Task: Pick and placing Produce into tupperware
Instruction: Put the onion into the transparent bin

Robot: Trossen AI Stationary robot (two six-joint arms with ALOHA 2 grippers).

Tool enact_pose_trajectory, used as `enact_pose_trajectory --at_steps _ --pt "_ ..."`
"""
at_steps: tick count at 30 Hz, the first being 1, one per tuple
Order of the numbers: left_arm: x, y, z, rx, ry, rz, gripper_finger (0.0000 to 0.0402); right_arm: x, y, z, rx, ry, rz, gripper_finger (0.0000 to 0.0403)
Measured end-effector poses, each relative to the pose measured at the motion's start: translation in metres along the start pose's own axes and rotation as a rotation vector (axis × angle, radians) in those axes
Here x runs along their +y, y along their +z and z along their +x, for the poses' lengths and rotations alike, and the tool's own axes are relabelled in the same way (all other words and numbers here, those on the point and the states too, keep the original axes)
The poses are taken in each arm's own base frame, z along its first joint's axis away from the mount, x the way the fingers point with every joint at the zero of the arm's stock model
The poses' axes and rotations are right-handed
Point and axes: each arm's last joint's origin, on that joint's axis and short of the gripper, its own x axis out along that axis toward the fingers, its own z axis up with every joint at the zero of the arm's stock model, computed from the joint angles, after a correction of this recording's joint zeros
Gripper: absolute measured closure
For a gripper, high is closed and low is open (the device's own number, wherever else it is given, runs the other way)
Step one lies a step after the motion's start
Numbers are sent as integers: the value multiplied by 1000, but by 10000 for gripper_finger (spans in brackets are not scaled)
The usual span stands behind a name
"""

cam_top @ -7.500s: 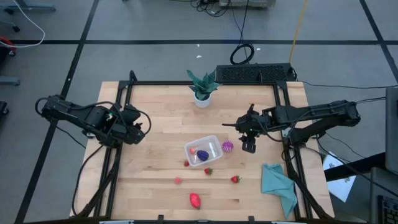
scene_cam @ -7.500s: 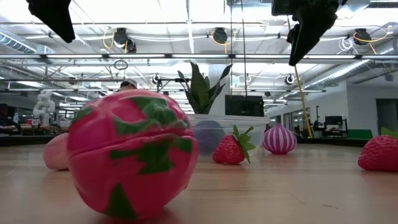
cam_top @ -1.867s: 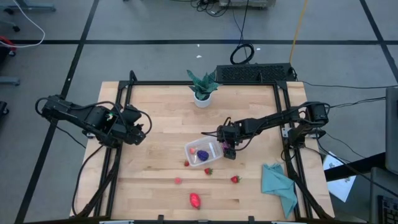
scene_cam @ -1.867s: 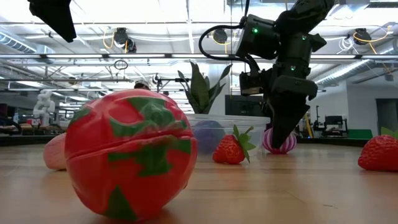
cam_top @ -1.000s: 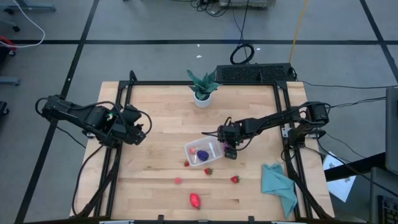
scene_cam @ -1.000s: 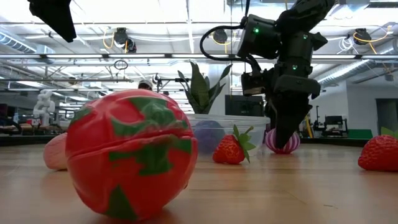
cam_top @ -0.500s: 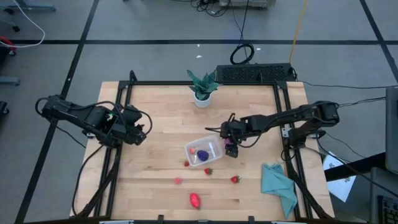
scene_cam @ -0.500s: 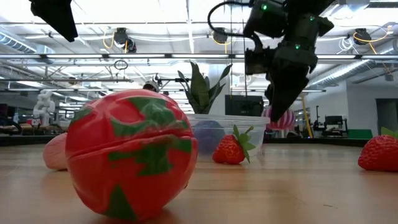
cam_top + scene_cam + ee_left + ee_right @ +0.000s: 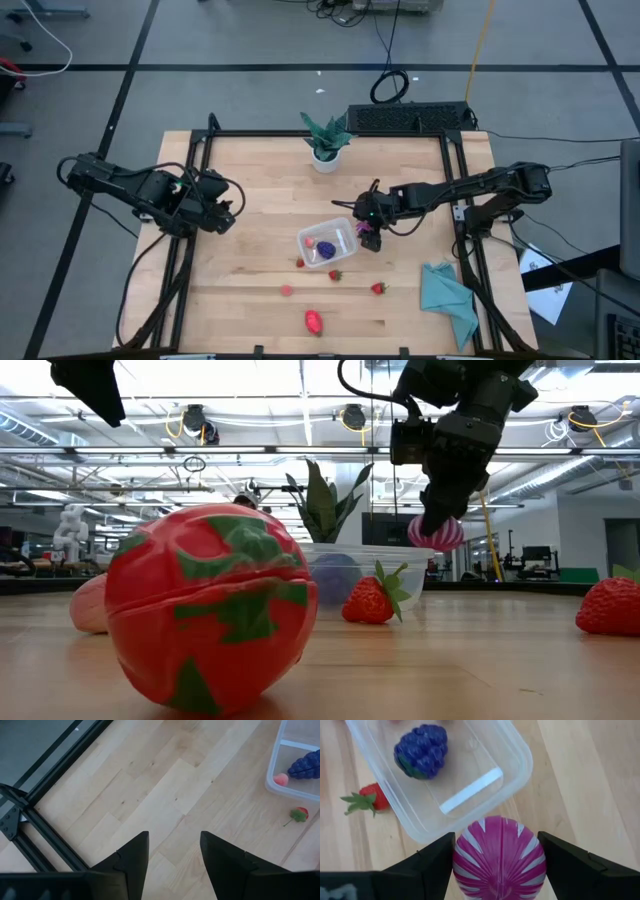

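Fruits lie loose on the wooden surface (image 9: 250, 170) on the near side of the tupperware (image 9: 345, 228): three little strawberries (image 9: 378, 288), a small pink fruit and one big red fruit (image 9: 313, 321), while a green plant (image 9: 325, 138) stands well past the far side and a teal cloth (image 9: 447, 296) sits off beside the right arm. Inside the tupperware are two things, a purple berry (image 9: 422, 751) and a small pink fruit (image 9: 311, 241). The right end effector (image 9: 499, 851) hangs in the air just beside the tupperware's corner, squeezing a purple striped fruit (image 9: 500, 850), and the left end effector (image 9: 172, 852) waits far from the tupperware with its fingers apart and nothing in them.
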Motion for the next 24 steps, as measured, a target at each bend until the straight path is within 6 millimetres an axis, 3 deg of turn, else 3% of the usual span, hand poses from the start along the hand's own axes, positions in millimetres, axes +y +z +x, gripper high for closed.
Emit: enact_pose_trajectory --at_steps 15,24 --pt "0 0 0 0 0 0 218 13 34 -19 -179 55 -58 140" --pt "0 0 0 0 0 0 217 16 42 -21 -262 82 -68 140"
